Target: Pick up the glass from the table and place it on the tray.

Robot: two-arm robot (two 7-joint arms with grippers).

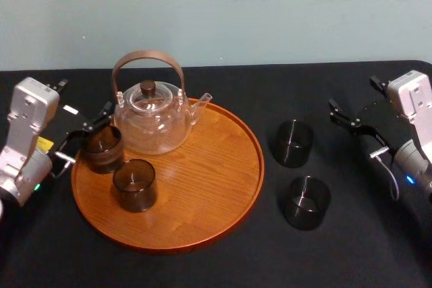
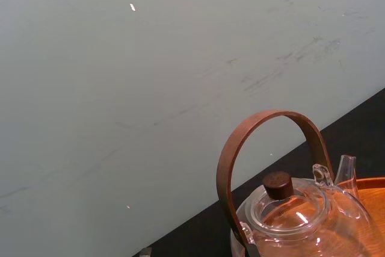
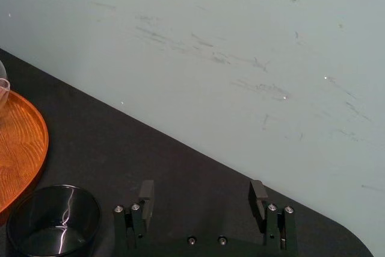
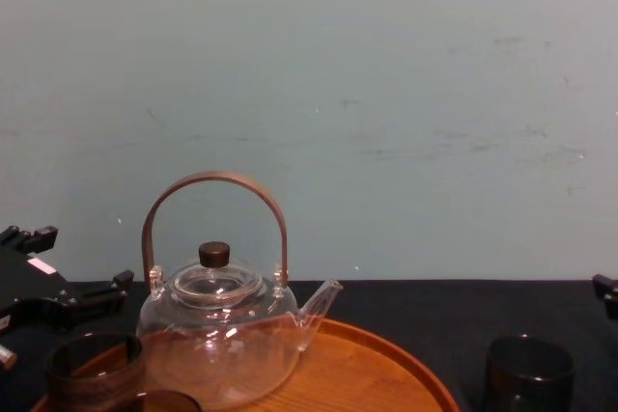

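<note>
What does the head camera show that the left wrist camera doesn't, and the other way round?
Head, not wrist: two tray glasses, two table glasses, the left gripper at the farther tray glass, the open right gripper idle at right. Wrist, not head: just a higher stretch of scuffed wall. Both: teapot, tray, black table.

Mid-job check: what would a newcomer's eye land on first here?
The clear glass teapot with its brown hoop handle stands at the back left of the round wooden tray. Two dark glasses share the tray, one by the open left gripper at the tray's left edge. Two more glasses sit on the table right of the tray, near the open right gripper.
</note>
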